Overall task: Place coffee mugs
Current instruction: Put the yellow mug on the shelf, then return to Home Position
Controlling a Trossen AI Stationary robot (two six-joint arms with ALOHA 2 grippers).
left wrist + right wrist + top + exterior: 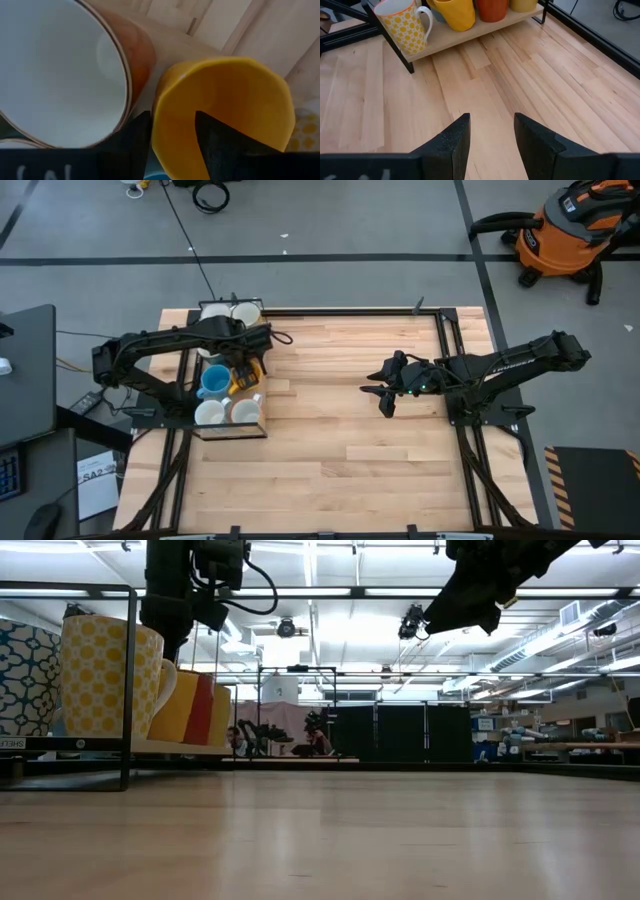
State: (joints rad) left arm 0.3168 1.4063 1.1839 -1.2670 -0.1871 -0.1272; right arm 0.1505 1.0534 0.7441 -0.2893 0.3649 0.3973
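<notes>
Reaching over rack (215, 432), left end effector (245, 366) apparently parted (straddling yellow mug (225, 110) rim).

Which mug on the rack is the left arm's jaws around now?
The plain yellow mug. The left gripper has one jaw inside its rim and one outside, jaws apart. The orange mug stands beside it; the yellow-dotted mug stands at the rack's end.

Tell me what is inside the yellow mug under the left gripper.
In the left wrist view, one finger of the left gripper reaches inside the yellow mug, straddling its rim. Otherwise only bare yellow wall shows; the bottom is covered by that finger. The orange mug stands beside it.
</notes>
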